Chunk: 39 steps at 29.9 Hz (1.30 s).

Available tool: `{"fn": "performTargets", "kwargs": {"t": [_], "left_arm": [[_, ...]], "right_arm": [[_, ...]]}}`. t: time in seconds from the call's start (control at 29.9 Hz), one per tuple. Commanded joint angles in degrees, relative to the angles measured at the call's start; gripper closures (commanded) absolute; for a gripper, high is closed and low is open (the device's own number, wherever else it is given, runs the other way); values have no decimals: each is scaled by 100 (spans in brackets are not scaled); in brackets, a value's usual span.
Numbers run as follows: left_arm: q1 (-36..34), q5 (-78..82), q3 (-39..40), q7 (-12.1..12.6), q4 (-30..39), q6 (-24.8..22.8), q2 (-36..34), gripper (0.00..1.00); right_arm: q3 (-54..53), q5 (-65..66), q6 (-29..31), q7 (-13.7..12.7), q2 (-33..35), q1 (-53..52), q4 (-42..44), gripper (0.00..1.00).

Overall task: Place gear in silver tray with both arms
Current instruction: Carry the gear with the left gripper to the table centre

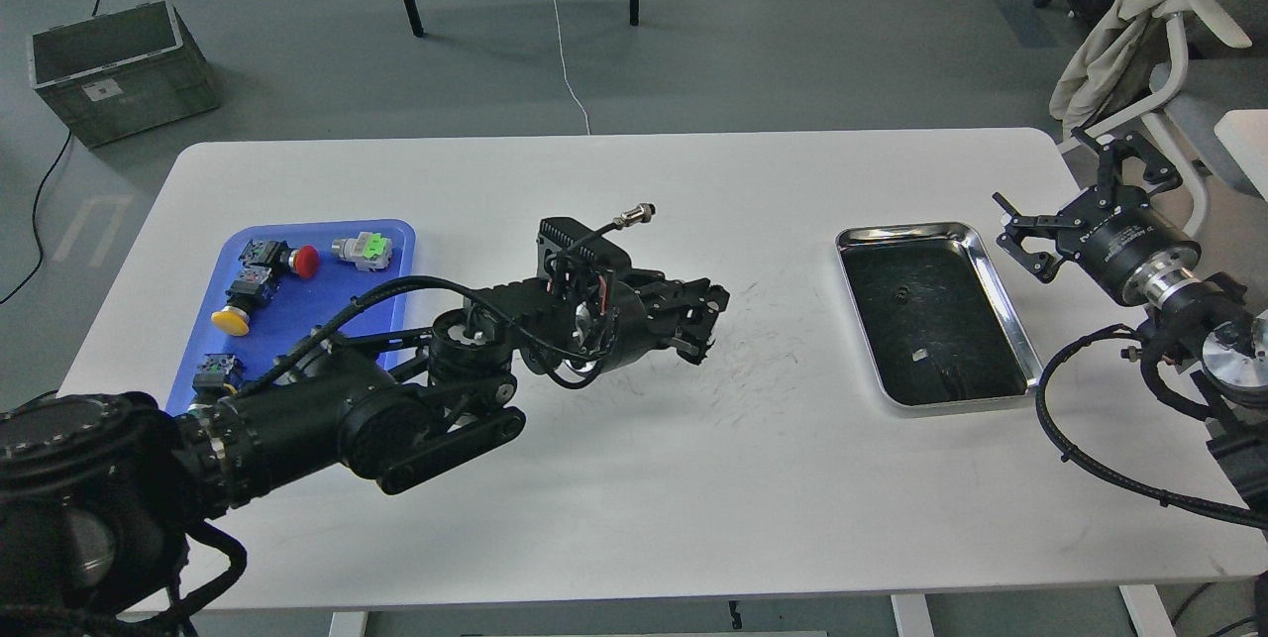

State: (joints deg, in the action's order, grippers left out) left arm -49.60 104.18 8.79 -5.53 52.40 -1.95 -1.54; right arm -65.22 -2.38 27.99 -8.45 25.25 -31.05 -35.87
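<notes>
Left pincer (705, 320) — grip unclear; right pincer (1075, 196) spread beside silver tray (996, 280).

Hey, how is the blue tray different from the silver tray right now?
The blue tray is matte plastic, while the silver tray is shiny metal with a dark reflective bottom. The blue tray holds several button-like parts; the silver tray shows only small specks. The blue tray lies at the table's left, partly hidden by the left arm; the silver tray lies at the right, fully in view. Both are shallow rectangles with rounded corners.
</notes>
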Motion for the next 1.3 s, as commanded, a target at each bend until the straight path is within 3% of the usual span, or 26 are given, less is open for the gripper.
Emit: {"fn": "performTargets", "kwargs": {"t": [0.0,0.23,0.77,1.14,1.27], "left_arm": [[152,84,-44,-1,-265,10,154,95],[460,120,-35,-1,-503,28,154,94],[627,93,18,34,-363,142,154,90],[636,-266,35,-54,191,371,154,67],[627,-311,35,-106,209,528,154,46]], "right_arm": [[27,0,1,1,-2,3,1,4],[70,0,1,1,-2,11,1,4],[79,0,1,1,-2,3,-25,4],[88,0,1,1,-11,3,-43,4],[97,0,1,1,-11,11,-43,4]]}}
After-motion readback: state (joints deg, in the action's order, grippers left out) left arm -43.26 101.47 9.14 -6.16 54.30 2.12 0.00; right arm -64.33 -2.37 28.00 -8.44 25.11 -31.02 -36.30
